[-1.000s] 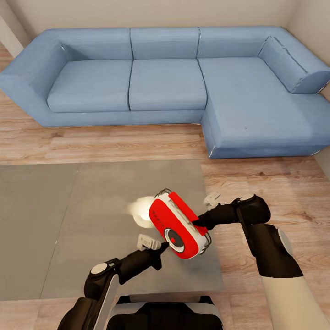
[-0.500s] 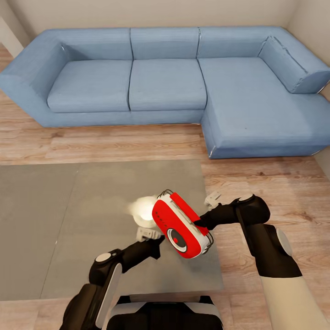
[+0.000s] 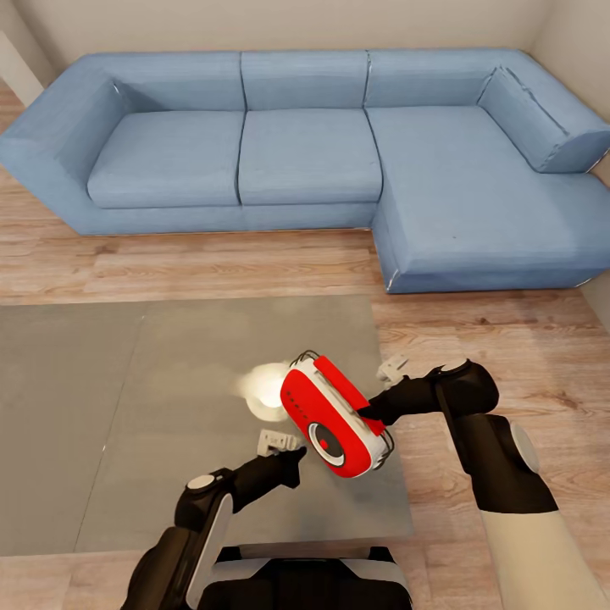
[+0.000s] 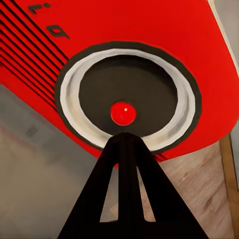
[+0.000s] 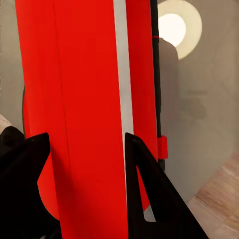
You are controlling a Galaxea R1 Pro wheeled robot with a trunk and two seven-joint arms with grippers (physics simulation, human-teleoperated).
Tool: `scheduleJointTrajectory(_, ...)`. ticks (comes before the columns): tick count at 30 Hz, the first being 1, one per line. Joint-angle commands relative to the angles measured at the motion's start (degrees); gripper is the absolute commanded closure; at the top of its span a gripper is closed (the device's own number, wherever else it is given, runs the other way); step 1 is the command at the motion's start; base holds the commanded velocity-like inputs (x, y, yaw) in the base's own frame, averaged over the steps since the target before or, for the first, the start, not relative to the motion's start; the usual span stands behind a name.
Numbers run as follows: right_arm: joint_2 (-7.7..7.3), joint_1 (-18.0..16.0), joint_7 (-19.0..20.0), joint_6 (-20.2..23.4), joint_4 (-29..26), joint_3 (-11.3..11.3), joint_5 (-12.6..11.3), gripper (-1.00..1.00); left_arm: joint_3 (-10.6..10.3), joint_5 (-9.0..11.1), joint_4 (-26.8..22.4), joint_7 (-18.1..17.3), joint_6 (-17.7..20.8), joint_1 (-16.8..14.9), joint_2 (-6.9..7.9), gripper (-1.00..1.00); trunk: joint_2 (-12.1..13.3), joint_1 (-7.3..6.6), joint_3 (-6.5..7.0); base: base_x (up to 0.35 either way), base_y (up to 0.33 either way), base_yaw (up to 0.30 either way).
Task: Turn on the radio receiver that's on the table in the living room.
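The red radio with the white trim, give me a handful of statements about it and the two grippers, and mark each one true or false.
1. The small red retro radio with white trim is held up above the glossy grey table top, tilted. True.
2. The right gripper is shut on the radio's body. True; in the right wrist view its fingers stand on either side of the red casing.
3. The left gripper is clamped around the radio's handle. False; it points at the round dial on the face.
4. The red button sits at the centre of the dark dial. True.
5. The radio lies on the blue L-shaped sofa. False; the sofa is beyond the table.
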Motion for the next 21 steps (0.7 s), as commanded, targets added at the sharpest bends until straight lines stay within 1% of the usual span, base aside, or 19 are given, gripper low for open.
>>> scheduleJointTrajectory(1, 0.05, 0.0, 0.0, 0.2, 0.0, 0.0, -0.3, 1.0, 0.0, 0.0, 0.1, 0.1, -0.1, -0.1, -0.01, 1.0, 0.0, 0.0, 0.0, 0.0, 0.0, 0.0)
scheduleJointTrajectory(4, 0.09, 0.0, 0.0, 0.1, 0.0, 0.1, -0.3, 1.0, 0.0, 0.1, 0.1, 0.2, -0.2, -0.3, -0.03, 1.0, 0.0, 0.0, 0.0, 0.0, 0.0, 0.0)
scheduleJointTrajectory(6, 0.09, 0.0, 0.0, 0.1, 0.0, 0.1, -0.3, 1.0, 0.0, 0.2, 0.4, 0.2, -0.3, -1.1, -0.07, 1.0, 0.0, 0.0, 0.0, 0.0, 0.0, 0.0)
scheduleJointTrajectory(9, 0.1, 0.0, 0.0, 0.1, 0.0, 0.0, -0.3, 1.0, -0.1, 0.2, 2.8, 0.3, -0.3, -3.1, -0.08, 1.0, 0.0, 0.0, 0.0, 0.0, 0.0, 0.0)
scheduleJointTrajectory(10, 0.1, 0.0, 0.0, 0.1, 0.0, 0.0, -0.3, 1.0, -0.1, 0.2, 3.3, 0.3, -0.4, -3.3, -0.08, 1.0, 0.0, 0.0, 0.0, 0.0, 0.0, 0.0)
scheduleJointTrajectory(11, 0.1, 0.0, 0.0, 0.1, 0.0, 0.0, -0.3, 1.0, -0.1, 0.2, 5.0, 0.3, -1.5, -3.9, -0.08, 1.0, 0.0, 0.0, 0.0, 0.0, 0.0, 0.0)
scheduleJointTrajectory(14, 0.1, 0.0, 0.0, 0.1, 0.0, 0.0, -0.3, 1.0, -0.1, 0.3, 6.4, 0.3, -2.8, -4.3, -0.08, 1.0, 0.0, 0.0, 0.0, 0.0, 0.0, 0.0)
scheduleJointTrajectory(19, 0.15, 0.0, 0.0, 0.0, 0.0, 0.0, -0.3, 1.0, -0.1, 0.3, 8.4, 0.3, -3.7, -4.4, -0.08, 1.0, 0.0, 0.0, 0.0, 0.0, 0.0, 0.0)
scheduleJointTrajectory(21, 0.21, 0.0, 0.0, -0.1, 0.0, 0.1, -0.3, 1.0, -0.1, 0.3, 9.6, 0.3, -4.7, -4.4, -0.08, 1.0, 0.0, 0.0, 0.0, 0.0, 0.0, 0.0)
